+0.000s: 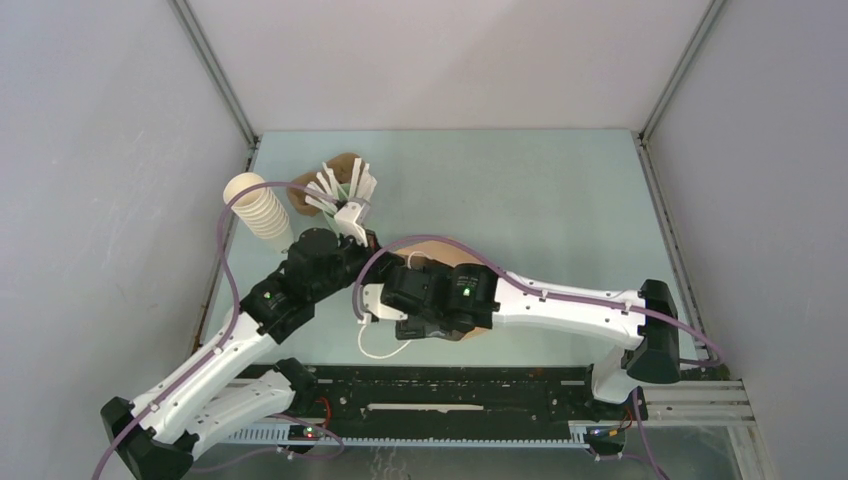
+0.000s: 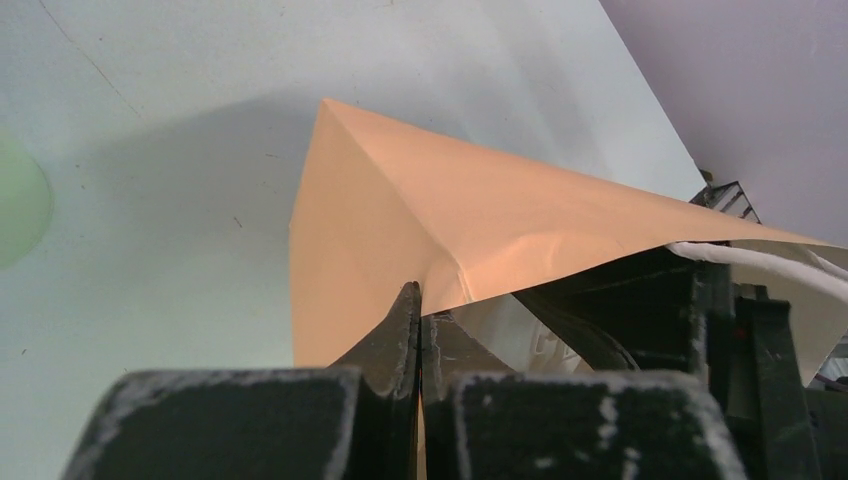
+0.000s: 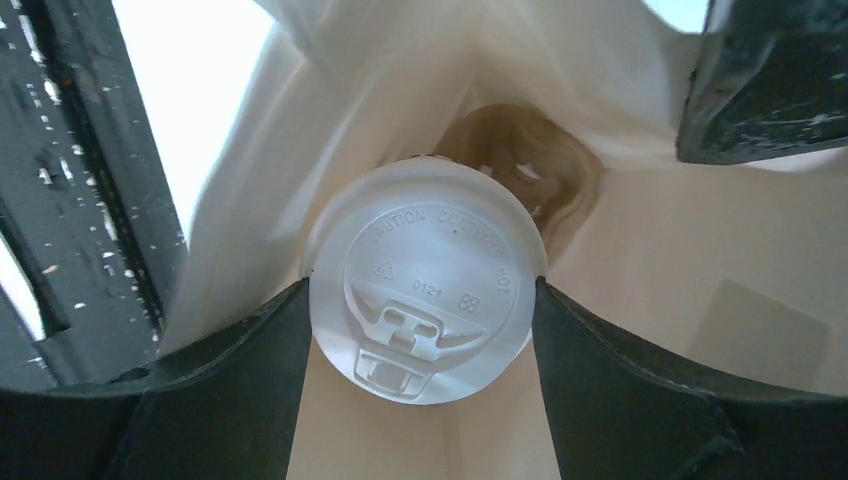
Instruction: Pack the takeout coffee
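Observation:
The takeout coffee (image 3: 428, 290), a cream cup with a round white lid, shows from above in the right wrist view, down inside the open tan paper bag (image 3: 700, 280). My right gripper (image 3: 420, 292) is shut on it, one finger touching each side of the lid. My left gripper (image 2: 420, 300) is shut on the bag's upper edge (image 2: 440, 215) and holds it up. In the top view the bag (image 1: 440, 250) lies at table centre, mostly hidden under both wrists. The cup is hidden there.
A tall stack of cream cups (image 1: 262, 210) leans at the back left. A pale green cup of white sticks (image 1: 340, 190) stands beside it, with a brown object (image 1: 345, 162) behind. The bag's white handle loop (image 1: 380, 350) hangs toward the near edge.

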Robot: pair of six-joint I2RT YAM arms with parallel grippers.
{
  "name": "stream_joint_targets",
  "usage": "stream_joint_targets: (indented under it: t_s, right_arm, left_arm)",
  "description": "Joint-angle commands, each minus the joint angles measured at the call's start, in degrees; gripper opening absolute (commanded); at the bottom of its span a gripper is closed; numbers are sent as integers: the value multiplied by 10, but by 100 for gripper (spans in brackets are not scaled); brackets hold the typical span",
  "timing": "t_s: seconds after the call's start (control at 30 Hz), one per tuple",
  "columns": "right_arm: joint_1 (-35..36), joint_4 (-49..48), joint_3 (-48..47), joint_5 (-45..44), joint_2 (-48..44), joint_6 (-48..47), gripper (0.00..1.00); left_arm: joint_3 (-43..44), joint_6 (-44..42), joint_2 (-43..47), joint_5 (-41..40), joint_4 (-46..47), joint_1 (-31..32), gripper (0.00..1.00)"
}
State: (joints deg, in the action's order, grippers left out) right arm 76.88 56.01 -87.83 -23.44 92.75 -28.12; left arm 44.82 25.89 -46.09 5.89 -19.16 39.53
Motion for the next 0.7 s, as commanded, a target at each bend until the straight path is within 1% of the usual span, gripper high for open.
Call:
stream_joint_targets:
  t_s: [0.0,0.07,0.1,0.17,0.23,0.3,0.4,0.53,0.6,0.67]
  right_arm:
    - [-30,16,-15,114,-15,42,58]
    - [-36,32,-10,167,-28,60,58]
    - [-38,33,-3,180,-37,69,58]
    - [-40,36,10,188,-53,78,58]
    - [-43,46,3,186,-55,93,58]
    - [-44,48,-9,150,-47,108,58]
    - [-32,46,-15,36,-27,122,57]
    - [-12,33,0,-59,-19,100,58]
    - [-6,30,-2,-96,-17,89,58]
    - [-2,24,-7,-106,-16,73,59]
  left_arm:
    - [28,-12,7,-20,-37,6,0]
    - [30,-19,14,-31,-42,6,0]
    - [32,-22,16,-34,-42,6,0]
    - [33,-25,19,-37,-42,6,0]
    - [33,-24,17,-37,-42,6,0]
    - [34,-21,12,-33,-42,6,0]
    - [41,-9,5,-25,-43,6,0]
    - [54,-2,-4,-14,-53,6,0]
    - [52,4,1,-15,-54,6,0]
    - [47,12,7,-15,-52,6,0]
